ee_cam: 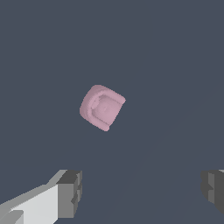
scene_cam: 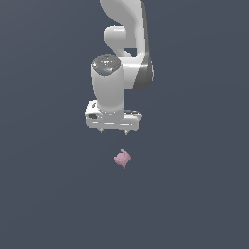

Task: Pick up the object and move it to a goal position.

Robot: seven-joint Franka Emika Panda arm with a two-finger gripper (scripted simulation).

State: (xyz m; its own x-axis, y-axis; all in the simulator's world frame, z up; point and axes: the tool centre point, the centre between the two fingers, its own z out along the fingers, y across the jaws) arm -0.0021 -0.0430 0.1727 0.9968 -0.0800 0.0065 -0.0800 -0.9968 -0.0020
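Observation:
The object [scene_cam: 122,158] is a small matte pink lump with short nubs, lying on the dark grey floor below the arm in the exterior view. In the wrist view the object [ee_cam: 102,107] looks like a rounded pink shell with a hollow face. My gripper [scene_cam: 114,131] hangs above it and a little toward the exterior view's left, not touching it. Its two short fingertips [scene_cam: 101,130] point downward. In the wrist view the gripper [ee_cam: 142,192] is open, its dark pads [ee_cam: 70,192] wide apart with nothing between them. The object lies apart from the pads.
The flat dark grey floor [scene_cam: 194,194] fills both views. The white arm [scene_cam: 121,44] rises above the gripper toward the top of the exterior view. No other objects or goal marker show.

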